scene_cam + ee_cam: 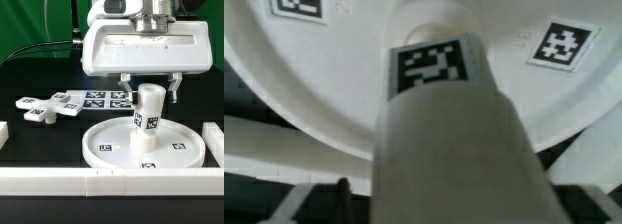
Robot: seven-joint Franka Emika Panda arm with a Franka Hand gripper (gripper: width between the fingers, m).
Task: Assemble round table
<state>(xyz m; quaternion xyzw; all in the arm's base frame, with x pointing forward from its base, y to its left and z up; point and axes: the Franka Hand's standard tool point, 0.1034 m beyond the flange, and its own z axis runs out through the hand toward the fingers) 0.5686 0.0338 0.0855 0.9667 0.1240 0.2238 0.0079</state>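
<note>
The black bench [40,140] carries everything, fenced at six and three o'clock in the exterior view by white rails [60,180] that probably stop parts sliding off. Above it hangs the gripper [151,92], centred at twelve o'clock over the work; its fingers [125,86] stand apart on either side of the cylinder's top with a gap showing, so it reads as released rather than clamped, placed to close on the part or to leave it. The disc [100,150] lies flat with its rim up near the front rail, so its socket faces the gripper. At eleven o'clock from the disc lies the marker board [105,98], and at ten o'clock the cross [42,106] rests flat, well apart, judged to be waiting its turn. The cylinder [148,118] stands at the disc's centre, near upright, perhaps a shade tilted; whether it is fully seated in the socket cannot be told. The wrist view looks down its length [452,130] to the disc [331,70], with a tag [432,62] on its side
</note>
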